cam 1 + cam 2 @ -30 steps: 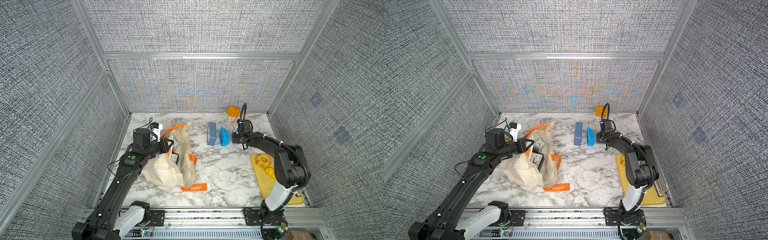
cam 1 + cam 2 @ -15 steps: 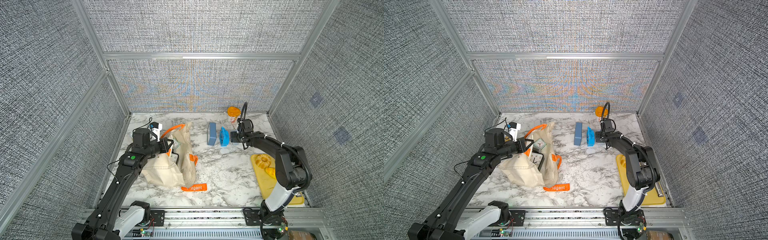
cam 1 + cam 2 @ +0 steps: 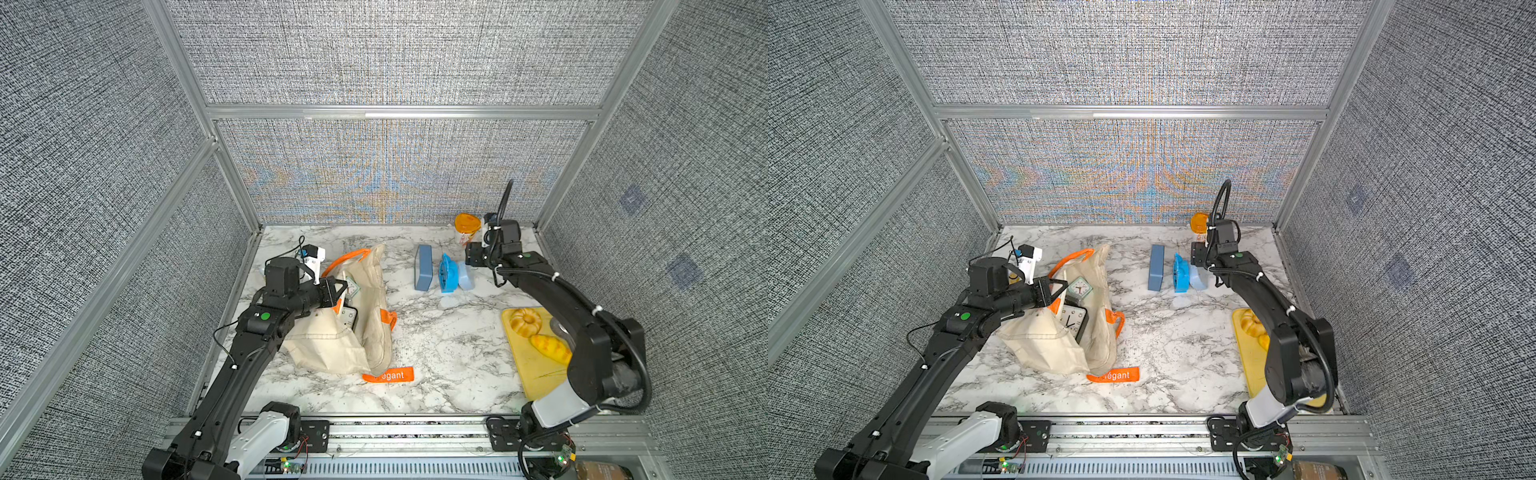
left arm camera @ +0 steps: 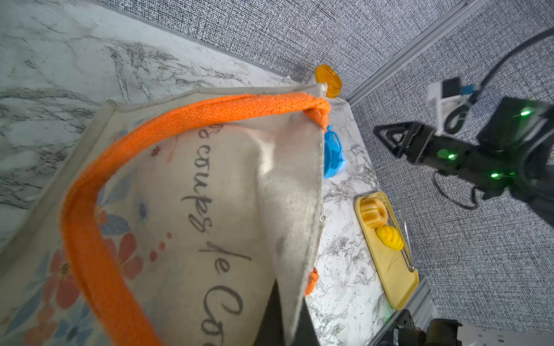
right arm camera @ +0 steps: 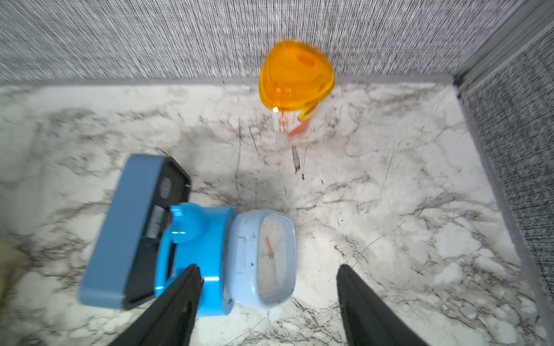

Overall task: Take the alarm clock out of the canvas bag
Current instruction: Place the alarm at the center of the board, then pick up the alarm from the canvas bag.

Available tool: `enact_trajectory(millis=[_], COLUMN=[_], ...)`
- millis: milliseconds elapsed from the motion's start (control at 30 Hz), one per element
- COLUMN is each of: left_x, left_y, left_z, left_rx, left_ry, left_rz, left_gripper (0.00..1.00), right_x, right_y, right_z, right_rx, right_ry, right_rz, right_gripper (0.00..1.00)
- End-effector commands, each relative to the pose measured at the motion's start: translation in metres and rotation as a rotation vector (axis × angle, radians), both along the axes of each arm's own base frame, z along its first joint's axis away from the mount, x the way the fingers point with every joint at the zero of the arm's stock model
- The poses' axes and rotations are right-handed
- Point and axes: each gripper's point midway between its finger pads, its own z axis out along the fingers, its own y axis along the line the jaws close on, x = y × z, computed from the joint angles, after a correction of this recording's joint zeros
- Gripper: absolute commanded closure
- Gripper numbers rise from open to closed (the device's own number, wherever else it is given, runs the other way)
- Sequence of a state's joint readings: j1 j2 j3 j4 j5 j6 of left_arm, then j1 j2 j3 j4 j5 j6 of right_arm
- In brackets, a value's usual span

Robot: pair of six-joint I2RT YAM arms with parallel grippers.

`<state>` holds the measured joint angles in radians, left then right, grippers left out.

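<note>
So, quick rundown of where things sit:

Bag: the canvas bag (image 3: 1059, 345) lies slumped on the marble table (image 3: 1175, 353). It's soft and floppy, so I'd guess the mouth flops shut if nobody holds it.

Left gripper: the left gripper (image 3: 1056, 293) is clamped tight on the bag's rim by the orange handle (image 4: 90, 209), holding the mouth open. Hard to say whether it pinches cloth, strap or both.

Still inside: a black clock (image 3: 1073, 322) and a small green clock (image 3: 1080, 287), both faces showing in a top view. The black one sits lower, half wrapped in cloth.

Already out: a grey-blue clock (image 5: 120, 227), a bright blue clock (image 5: 198, 236) and a pale blue clock (image 5: 260, 254) stand in a row on the table, near an orange-lidded cup (image 5: 295, 78).

Right gripper: the right gripper (image 5: 267, 269) has its jaws spread wide, holding nothing, with the pale blue clock standing free between them.

Handling: these look like light, hard plastic shells, smooth and probably a bit slippery, with a clear face cover I wouldn't squeeze. Best grab is across the body's flat sides, coming in through the open mouth without snagging cloth.

Board: a yellow board (image 3: 536, 374) with two pastries sits well apart, not involved.
</note>
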<state>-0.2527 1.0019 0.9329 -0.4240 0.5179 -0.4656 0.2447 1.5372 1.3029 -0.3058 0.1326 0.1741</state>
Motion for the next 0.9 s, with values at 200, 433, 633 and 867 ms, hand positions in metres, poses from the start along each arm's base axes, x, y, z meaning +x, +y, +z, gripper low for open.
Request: enact_trajectory(millis=[200,433,633,867], left_x=[-0.010,-0.020,-0.036,-0.037], left_y=[-0.003,-0.004,-0.013,-0.003], left_z=[0.018,0.039,0.031,-0.001], left_rx=[-0.015,-0.045,-0.066,-0.053], left_ry=[-0.088,-0.129,-0.104,-0.027], left_rz=[-0.041,-0.056,-0.143,-0.060], left_gripper=[0.99,0.99,0.99,0.99], right_x=[-0.067,-0.108,-0.159,-0.193], right_y=[0.025,0.051,0.167,0.276], right_z=[0.072,0.119,0.139,0.065], right_rx=[0.120,0.187,0.450,0.668], right_ry=[-0.085,-0.126,-0.005,0.267], right_rz=[0.058,0.146,0.486,0.540], right_gripper=[0.25,0.25,0.26,0.33])
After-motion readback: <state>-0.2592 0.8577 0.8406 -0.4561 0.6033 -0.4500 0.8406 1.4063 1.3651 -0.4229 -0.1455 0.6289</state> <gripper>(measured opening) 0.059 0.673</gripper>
